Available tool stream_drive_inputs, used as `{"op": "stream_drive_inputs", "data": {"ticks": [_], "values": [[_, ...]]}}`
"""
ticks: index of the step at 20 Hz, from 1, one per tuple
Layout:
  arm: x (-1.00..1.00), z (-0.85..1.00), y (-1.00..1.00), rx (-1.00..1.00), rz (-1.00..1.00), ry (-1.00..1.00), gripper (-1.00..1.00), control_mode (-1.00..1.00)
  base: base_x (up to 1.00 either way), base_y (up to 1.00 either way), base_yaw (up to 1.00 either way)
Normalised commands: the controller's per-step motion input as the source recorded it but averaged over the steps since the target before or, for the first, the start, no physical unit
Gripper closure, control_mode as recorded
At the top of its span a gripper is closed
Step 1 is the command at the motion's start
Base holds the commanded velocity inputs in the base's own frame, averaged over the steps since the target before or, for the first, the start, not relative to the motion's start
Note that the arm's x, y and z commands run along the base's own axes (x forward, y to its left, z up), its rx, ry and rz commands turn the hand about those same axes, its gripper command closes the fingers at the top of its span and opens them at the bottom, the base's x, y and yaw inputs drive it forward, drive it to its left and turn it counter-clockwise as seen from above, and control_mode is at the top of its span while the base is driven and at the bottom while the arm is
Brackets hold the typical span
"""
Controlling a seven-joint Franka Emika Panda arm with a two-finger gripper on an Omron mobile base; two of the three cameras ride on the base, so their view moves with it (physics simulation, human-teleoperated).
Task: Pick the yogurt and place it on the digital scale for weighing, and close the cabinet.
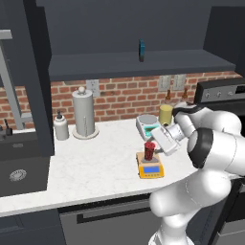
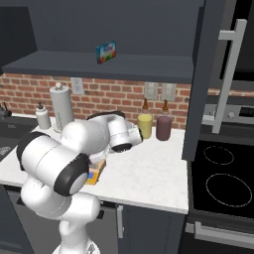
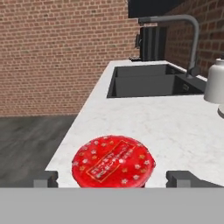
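The dark red yogurt stands upright on the grey plate of the orange-yellow digital scale, near the counter's front edge. My gripper reaches it from the right, tilted down. In the hand view the starred red lid of the yogurt lies between my two fingertips, with a small gap on each side, so the gripper is open around the cup. A corner of the scale peeks out behind my arm. The navy cabinet's doors stand open: one door at the left, the other door with its silver handle at the right.
A white scale and a yellow jar stand just behind the orange one. A paper towel roll and soap bottle sit at the back left, by the sink. A slim blue container is on the cabinet shelf. The stove lies right.
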Motion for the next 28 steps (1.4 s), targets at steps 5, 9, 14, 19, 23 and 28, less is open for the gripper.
{"op": "stream_drive_inputs", "data": {"ticks": [5, 9, 14, 19, 23, 28], "values": [[-0.13, 0.34, -0.12, 0.0, 0.0, -0.01, -1.0, -1.0, 0.0, 0.0, 0.0], [-0.19, 0.41, -0.11, 0.0, 0.0, -0.04, -1.0, -1.0, 0.0, 0.0, 0.0], [-0.26, 0.51, -0.04, 0.0, 0.0, -0.11, -1.0, -1.0, 0.0, 0.0, 0.0], [-0.32, 0.42, 0.0, 0.0, -0.01, -0.14, -1.0, -1.0, 0.0, 0.0, 0.0], [-0.5, 0.32, 0.14, 0.0, -0.06, -0.19, -1.0, -1.0, 0.0, 0.0, 0.0], [-0.61, 0.43, 0.03, 0.0, -0.15, -0.13, -1.0, -1.0, 0.0, 0.0, 0.0]]}}
